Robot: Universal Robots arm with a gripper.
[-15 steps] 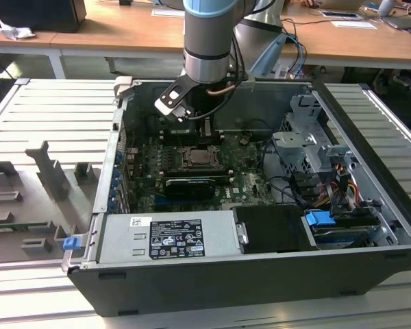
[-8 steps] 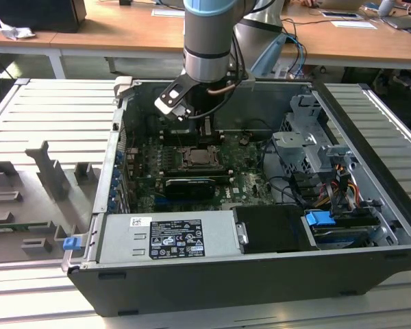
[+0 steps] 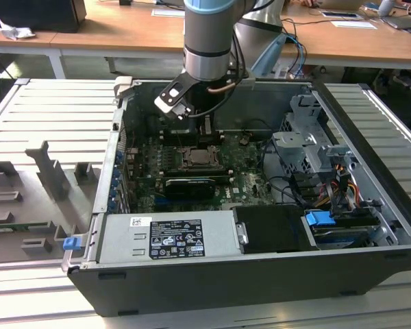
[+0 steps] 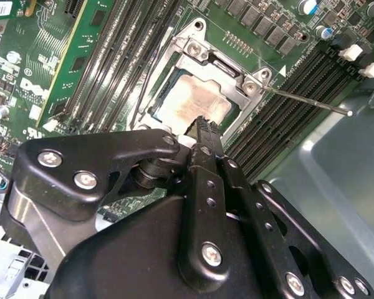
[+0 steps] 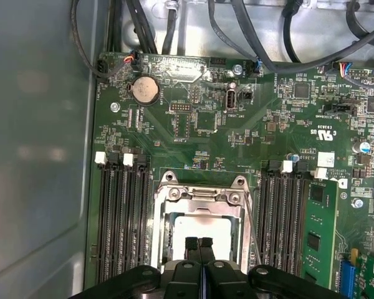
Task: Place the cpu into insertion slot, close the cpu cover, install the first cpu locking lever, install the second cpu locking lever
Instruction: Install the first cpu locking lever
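The cpu (image 4: 190,103) lies flat in the insertion slot (image 5: 158,232) on the green motherboard, its pale metal top showing through the opening of the cpu cover (image 5: 199,198). The silvery cover (image 4: 206,55) lies down over the chip. One thin locking lever (image 4: 305,99) sticks out sideways from the socket corner over the memory slots, and another wire lever (image 4: 146,81) runs along the opposite side. My gripper (image 5: 199,244) hovers just above the cpu's edge with its fingers pressed together and nothing between them. In the exterior view it (image 3: 207,127) hangs over the socket (image 3: 195,159).
The open computer case (image 3: 370,116) surrounds the board with metal walls. Black memory slots (image 5: 121,218) flank the socket on both sides. Cables (image 5: 249,37) cross the board's far edge. A drive cage (image 3: 308,137) and power supply (image 3: 171,236) sit at the exterior view's right and front.
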